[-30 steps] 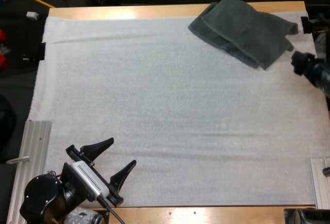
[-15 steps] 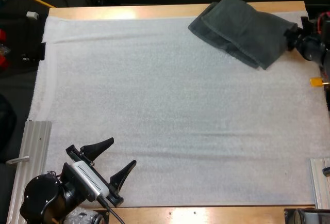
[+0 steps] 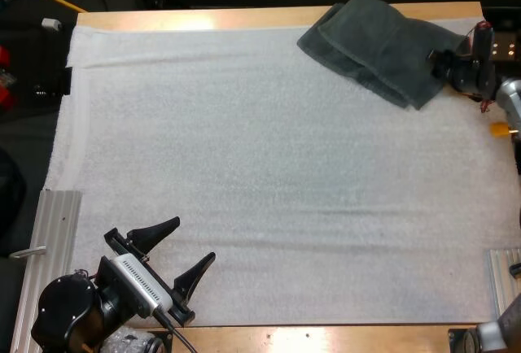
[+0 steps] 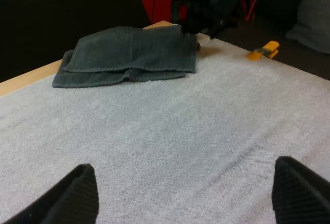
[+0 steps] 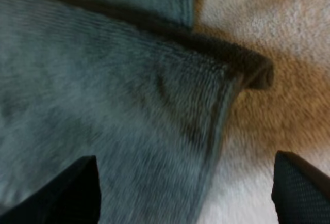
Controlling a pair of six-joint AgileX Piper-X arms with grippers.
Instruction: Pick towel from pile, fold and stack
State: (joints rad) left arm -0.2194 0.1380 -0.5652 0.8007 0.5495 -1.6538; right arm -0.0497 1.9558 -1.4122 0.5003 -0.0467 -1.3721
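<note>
We look over a wooden table with a white mat that covers nearly all of its top. The towel lies at the mat's far right corner. It is dark grey-green and folded over itself in loose layers, and its far end reaches onto the strip of bare wood. In the left wrist view it shows as a low, flat bundle with two layers along its near hem, well apart from the arm that looks at it. Our left gripper sits at the mat's near left corner, pointing out across bare mat. Its fingers are spread wide with nothing between them. Our right gripper is at the towel's right end, just over the cloth. In the right wrist view its two fingers stand wide apart above a hemmed corner of the towel. One finger is over the cloth and the other over the mat beside it, and neither presses on the fabric. Under that corner a lower layer of the towel pokes out onto the mat.
</note>
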